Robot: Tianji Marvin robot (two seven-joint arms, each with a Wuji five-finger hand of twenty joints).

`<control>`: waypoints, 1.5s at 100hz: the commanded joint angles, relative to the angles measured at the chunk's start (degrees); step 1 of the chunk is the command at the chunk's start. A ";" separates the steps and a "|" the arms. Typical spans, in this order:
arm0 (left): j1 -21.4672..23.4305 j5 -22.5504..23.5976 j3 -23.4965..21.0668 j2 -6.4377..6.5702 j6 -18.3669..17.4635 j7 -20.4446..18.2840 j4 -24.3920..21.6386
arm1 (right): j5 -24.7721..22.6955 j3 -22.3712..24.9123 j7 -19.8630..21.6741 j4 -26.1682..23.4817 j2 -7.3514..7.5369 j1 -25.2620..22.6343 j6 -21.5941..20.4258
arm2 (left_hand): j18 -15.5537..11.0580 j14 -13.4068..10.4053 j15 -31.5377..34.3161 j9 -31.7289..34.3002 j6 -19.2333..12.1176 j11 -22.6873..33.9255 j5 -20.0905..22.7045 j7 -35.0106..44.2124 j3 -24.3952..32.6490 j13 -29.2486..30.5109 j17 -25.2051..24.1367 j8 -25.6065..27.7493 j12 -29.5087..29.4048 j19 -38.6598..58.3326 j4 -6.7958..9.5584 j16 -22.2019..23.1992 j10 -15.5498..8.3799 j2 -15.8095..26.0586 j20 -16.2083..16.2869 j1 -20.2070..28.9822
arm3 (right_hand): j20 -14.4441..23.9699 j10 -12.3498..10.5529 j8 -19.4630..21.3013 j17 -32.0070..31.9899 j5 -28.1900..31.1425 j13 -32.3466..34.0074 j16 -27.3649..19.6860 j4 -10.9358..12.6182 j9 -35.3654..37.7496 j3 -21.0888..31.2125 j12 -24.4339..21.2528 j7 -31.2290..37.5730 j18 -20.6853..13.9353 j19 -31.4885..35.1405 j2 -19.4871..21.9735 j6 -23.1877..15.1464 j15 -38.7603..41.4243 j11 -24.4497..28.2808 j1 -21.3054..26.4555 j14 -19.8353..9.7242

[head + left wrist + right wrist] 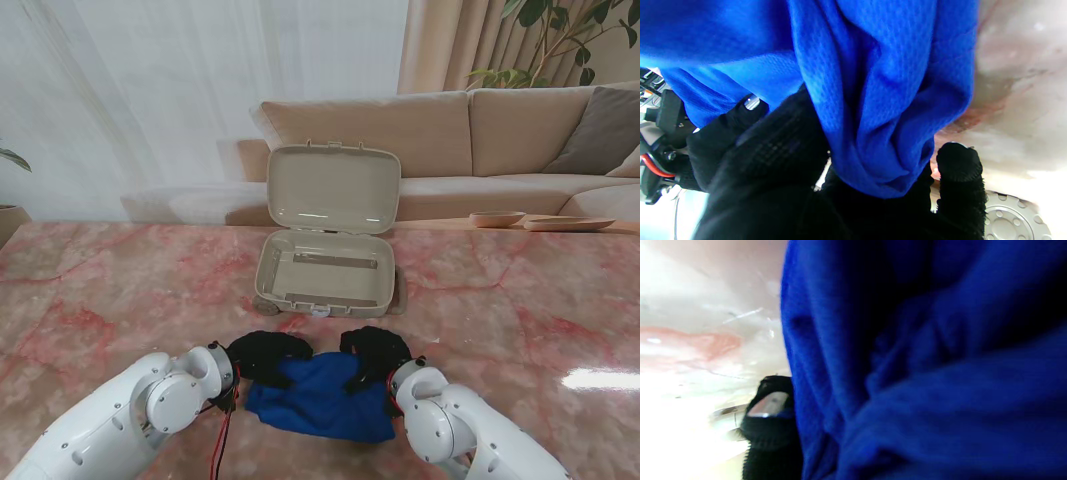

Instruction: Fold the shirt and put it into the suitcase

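Observation:
A blue shirt (322,398), folded into a small bundle, lies on the table between my two black-gloved hands close in front of me. My left hand (264,354) is closing on its left end and my right hand (374,352) is closing on its right end. Blue cloth (873,100) drapes over the left palm, with one fingertip (958,160) free beside it. In the right wrist view the shirt (923,373) fills most of the picture beside one finger (770,413). The beige suitcase (325,270) lies open just beyond the hands, its lid (333,188) standing upright.
The pink marble table (110,290) spreads wide on both sides. A suitcase wheel (1017,220) shows in the left wrist view. Behind the table stand a beige sofa (480,130) and two wooden dishes (497,218).

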 commanded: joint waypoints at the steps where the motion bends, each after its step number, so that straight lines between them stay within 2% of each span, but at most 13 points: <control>1: 1.08 -0.03 0.90 0.38 0.49 -1.50 2.47 | 0.45 -0.11 0.93 1.32 -0.01 -0.44 0.79 | -0.85 -0.74 5.07 10.27 -0.50 1.07 2.63 4.27 -2.49 4.10 1.85 2.22 1.90 4.96 0.21 1.68 0.76 -3.01 1.65 6.09 | -1.88 -1.63 1.57 4.13 2.05 7.60 0.98 1.02 2.34 5.06 1.61 4.63 -5.05 8.67 -0.48 -2.59 6.65 2.48 9.25 -1.88; 43: 0.75 -6.00 0.92 -0.71 1.70 -0.46 4.19 | 2.34 0.00 1.56 1.42 -0.15 -0.27 1.04 | -1.26 0.40 13.28 13.27 -7.31 9.44 2.39 24.74 4.13 8.13 6.93 14.59 3.38 9.97 1.72 4.18 -0.25 -1.26 2.32 8.91 | -5.44 -5.62 -3.33 14.08 5.66 9.31 5.57 -4.48 12.00 3.27 5.67 17.62 -7.14 13.51 1.47 -9.22 17.69 6.26 16.81 -6.97; 80: 2.94 -10.77 -1.84 -2.66 3.21 4.72 3.55 | 5.12 1.37 3.55 1.07 -0.03 -0.16 -1.81 | -1.39 1.37 17.25 13.46 -9.00 13.42 3.08 33.11 13.15 11.80 11.54 21.57 4.22 14.06 3.05 4.73 1.68 -2.71 1.25 7.42 | -2.15 -6.13 0.29 14.83 5.64 9.35 8.81 4.62 12.54 7.82 12.36 25.01 -9.32 17.84 6.85 -11.65 23.06 11.32 19.51 -9.67; 101: 4.21 -12.07 -3.78 -2.94 3.43 5.28 1.59 | 6.02 3.06 2.27 0.23 -0.40 -0.79 -2.80 | -1.36 1.57 17.92 13.55 -9.29 14.24 3.53 34.26 15.54 12.51 12.40 22.79 5.02 14.52 3.82 5.00 1.94 -3.36 0.89 6.87 | 1.34 -6.02 2.07 15.22 6.76 9.33 9.37 4.83 13.52 12.20 18.65 25.41 -9.27 17.85 4.09 -12.17 24.75 11.04 20.35 -9.59; 104: 4.33 -12.37 -4.06 -2.99 3.44 5.31 1.31 | 6.11 3.35 2.26 -0.06 -0.42 -0.89 -2.99 | -1.37 1.57 17.91 13.57 -9.30 14.26 3.60 34.30 15.71 12.64 12.56 22.82 5.06 14.54 3.86 4.98 1.99 -3.47 0.85 6.89 | -0.52 -6.00 2.37 8.98 6.78 9.33 9.39 4.77 13.62 12.37 19.54 25.35 -2.21 14.50 4.06 -12.21 24.87 10.63 20.41 -9.50; 106: 4.40 -12.69 -4.25 -3.03 3.51 5.29 1.10 | 6.17 3.54 2.24 -0.27 -0.43 -0.95 -3.14 | -1.38 1.60 17.88 13.61 -9.30 14.29 3.62 34.30 15.80 12.69 12.70 22.82 5.08 14.54 3.86 4.96 2.02 -3.46 0.81 6.82 | -0.54 -5.99 2.44 13.60 6.76 9.32 9.40 4.75 13.69 12.45 19.89 25.29 -5.91 17.02 4.02 -12.21 24.96 10.48 20.47 -9.44; 111: 4.55 -13.75 -4.73 -3.17 3.75 5.24 0.63 | 6.27 3.99 2.17 -0.82 -0.46 -1.08 -3.53 | -1.38 1.78 17.85 13.74 -9.12 14.34 3.82 34.36 16.09 12.83 12.80 22.84 5.12 14.53 3.91 4.94 2.13 -3.63 0.75 7.00 | -2.49 -5.79 2.50 6.59 6.77 9.31 9.45 4.76 13.70 12.51 20.82 25.25 -0.44 14.91 4.05 -12.20 25.15 10.41 20.73 -9.23; 127: 4.81 -15.59 -6.42 -3.51 4.47 5.45 -1.13 | 6.40 5.30 1.78 -2.94 -0.58 -1.65 -4.53 | -0.93 2.05 17.76 13.81 -8.89 14.36 4.15 34.46 16.70 13.33 13.31 22.90 5.29 14.51 4.11 4.90 2.56 -3.83 0.58 7.10 | -4.00 -5.14 2.73 6.93 6.85 9.29 9.60 4.85 13.95 12.76 23.08 25.27 0.40 15.40 3.95 -11.77 25.61 9.74 21.45 -8.85; 130: 4.83 -15.87 -6.74 -3.56 4.59 5.48 -1.47 | 6.29 5.51 1.66 -3.31 -0.60 -1.73 -4.67 | -0.89 2.03 17.71 13.81 -8.85 14.35 4.17 34.45 16.82 13.39 13.72 22.91 5.33 14.42 4.19 4.88 2.59 -3.89 0.48 7.09 | 3.51 -5.05 2.85 12.24 6.89 9.29 9.65 4.88 14.20 12.79 24.05 25.21 -2.39 17.45 3.93 -11.71 25.67 9.03 21.55 -8.89; 134: 4.81 -16.36 -7.19 -3.65 4.71 5.54 -1.90 | 6.20 5.72 1.14 -3.70 -0.70 -1.79 -4.80 | -0.87 2.04 17.63 13.88 -8.77 14.39 4.23 34.45 16.94 13.57 13.83 22.92 5.38 14.33 4.25 4.84 2.64 -3.94 0.42 7.15 | 41.30 -4.76 2.93 14.25 7.06 9.28 9.73 4.92 14.28 12.78 24.66 25.28 -1.56 17.82 3.73 -11.32 25.80 8.72 21.89 -8.81; 139: 4.72 -16.86 -7.73 -3.73 4.83 5.57 -2.44 | 5.97 5.99 0.62 -4.30 -0.80 -1.78 -4.79 | -0.84 2.06 17.50 13.91 -8.59 14.39 4.28 34.43 17.05 13.67 13.84 22.92 5.42 14.25 4.35 4.79 2.68 -3.92 0.36 7.17 | 48.27 -4.59 2.91 14.82 7.03 9.28 9.74 4.95 14.32 12.81 24.87 25.24 -1.38 17.86 3.99 -11.34 25.83 8.74 21.90 -8.77; 146: 4.55 -17.20 -8.44 -3.84 4.91 5.68 -3.13 | 5.55 6.43 0.00 -5.20 -0.94 -1.68 -4.66 | -0.82 2.06 17.42 13.84 -8.51 14.36 4.27 34.39 17.13 13.69 13.85 22.95 5.50 14.23 4.45 4.78 2.79 -3.90 0.33 7.20 | 48.50 -4.36 2.95 14.52 7.06 9.28 9.81 5.01 14.29 12.83 25.37 25.28 -0.78 17.86 3.99 -11.06 25.97 8.70 22.17 -8.70; 150: 4.38 -17.45 -8.79 -3.92 4.94 5.86 -3.47 | 5.26 6.68 -0.18 -5.77 -0.98 -1.56 -4.47 | -0.81 2.05 17.38 13.84 -8.50 14.35 4.28 34.39 17.16 13.69 13.88 22.96 5.53 14.19 4.49 4.78 2.79 -3.91 0.30 7.23 | 16.09 -4.19 2.98 6.57 7.07 9.27 9.87 5.05 14.41 12.87 26.11 25.28 2.58 8.97 3.99 -10.92 26.07 8.23 22.26 -8.65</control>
